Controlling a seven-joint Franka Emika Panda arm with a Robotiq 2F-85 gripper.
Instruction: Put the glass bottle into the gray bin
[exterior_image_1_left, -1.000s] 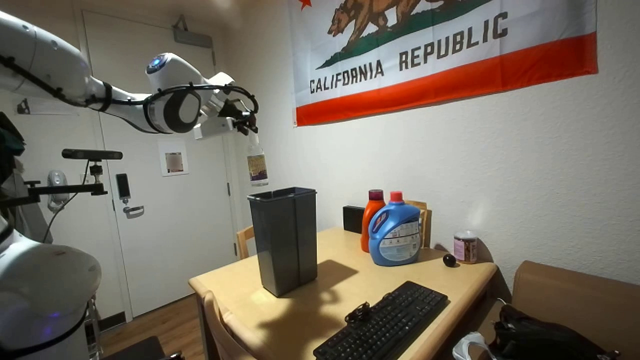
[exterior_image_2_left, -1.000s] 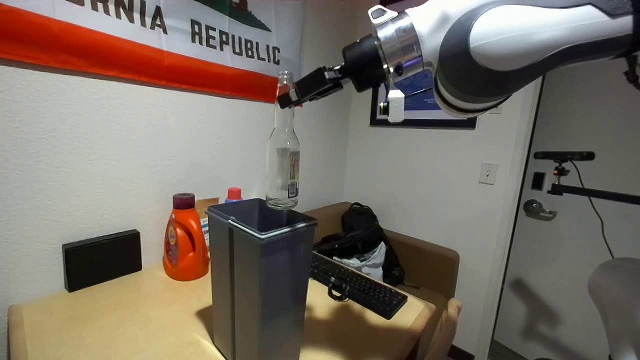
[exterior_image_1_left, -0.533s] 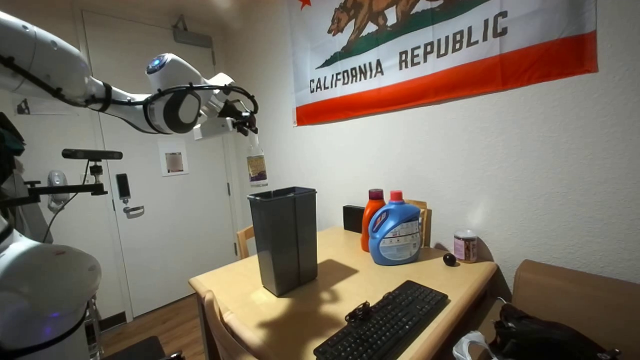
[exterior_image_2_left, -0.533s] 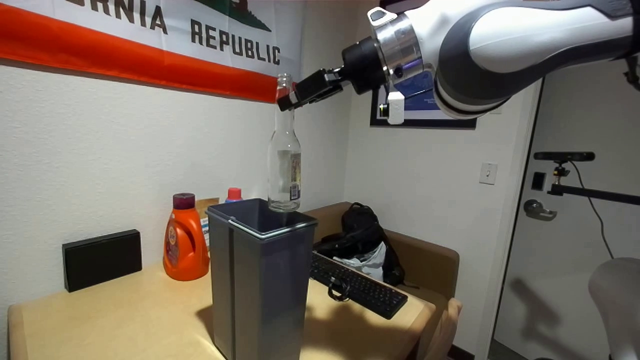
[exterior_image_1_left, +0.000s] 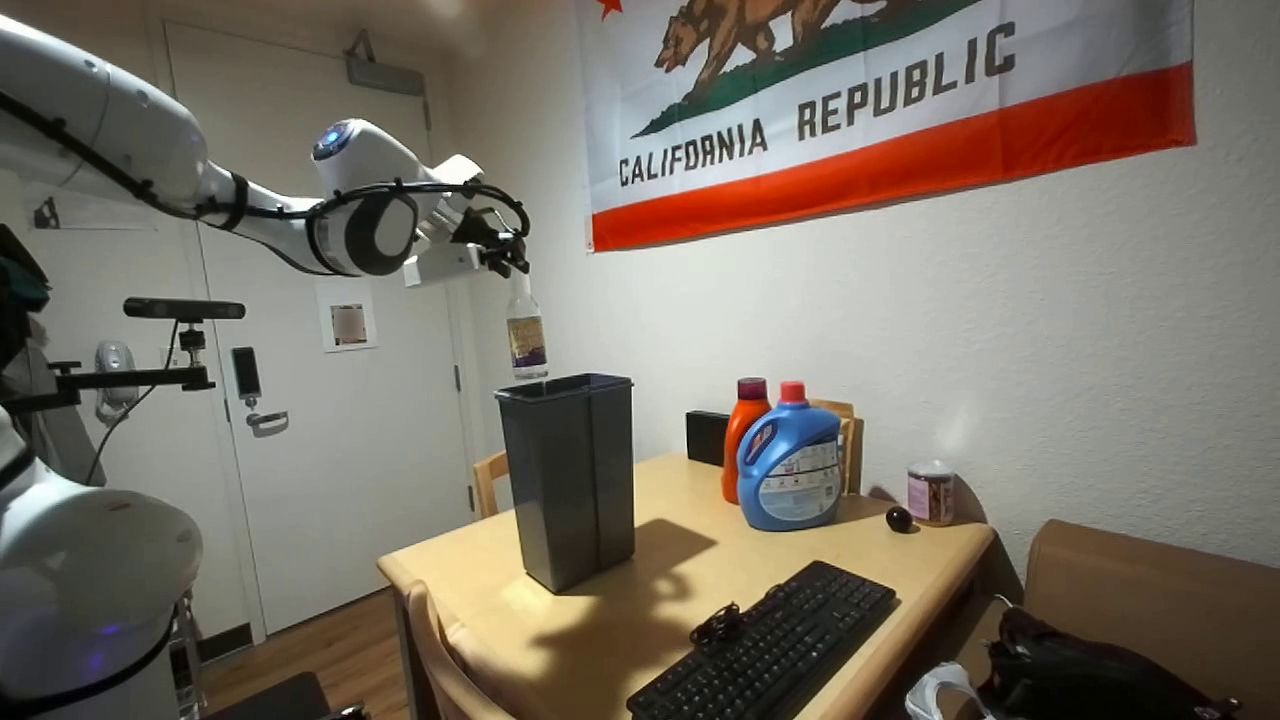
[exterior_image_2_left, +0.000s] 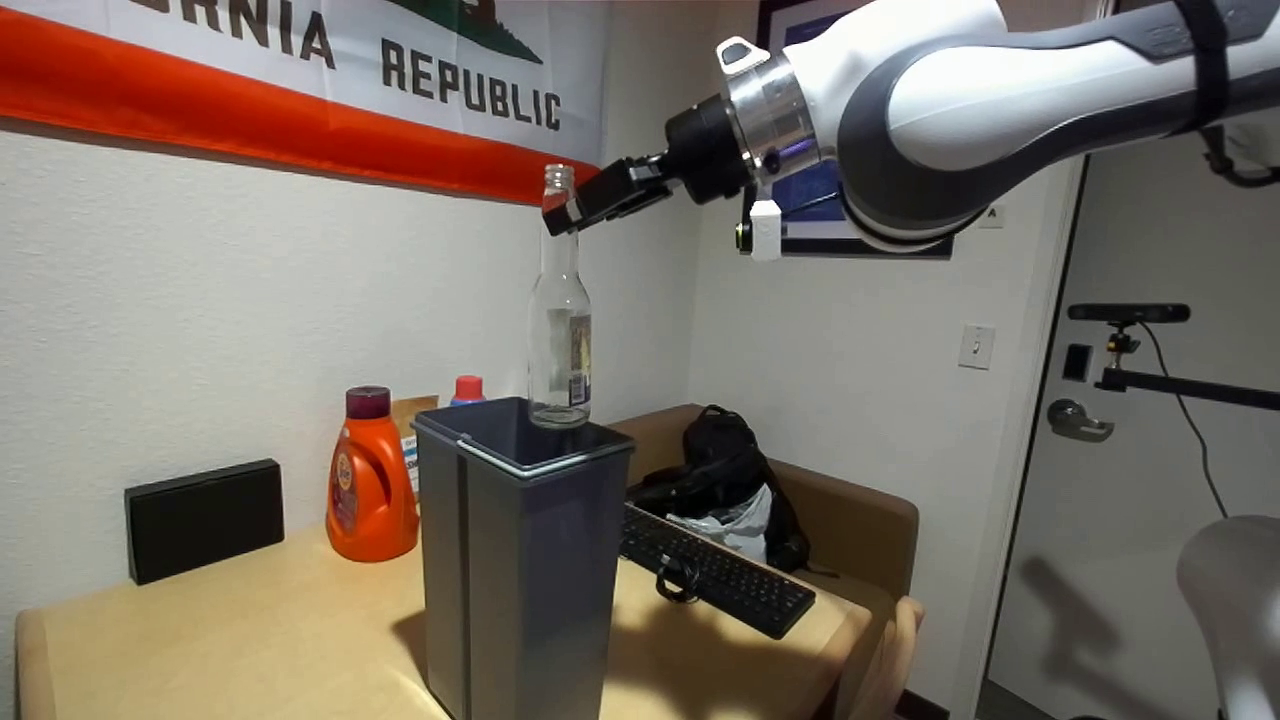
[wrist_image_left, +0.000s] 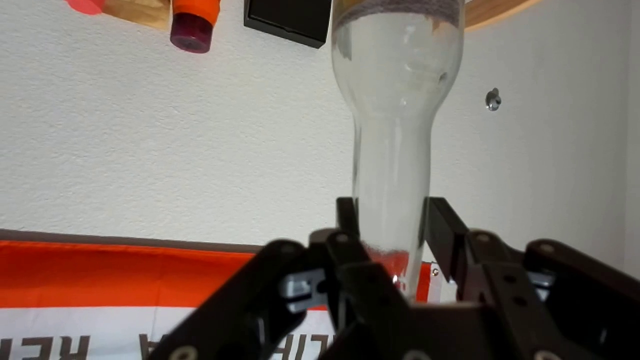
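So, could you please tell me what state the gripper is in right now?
Gripper: closed, holding the glass bottle by its neck.

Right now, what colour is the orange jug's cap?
Dark maroon; the cap shows best in the wrist view.

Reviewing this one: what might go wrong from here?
The pincer grips the bottle only by its neck, so it could slip or swing.
Its base looks close to the rim of the bin in both exterior views, so lowering it off-line might clip the edge.
Letting go here means a drop into a tall bin, which could crack the bottle.
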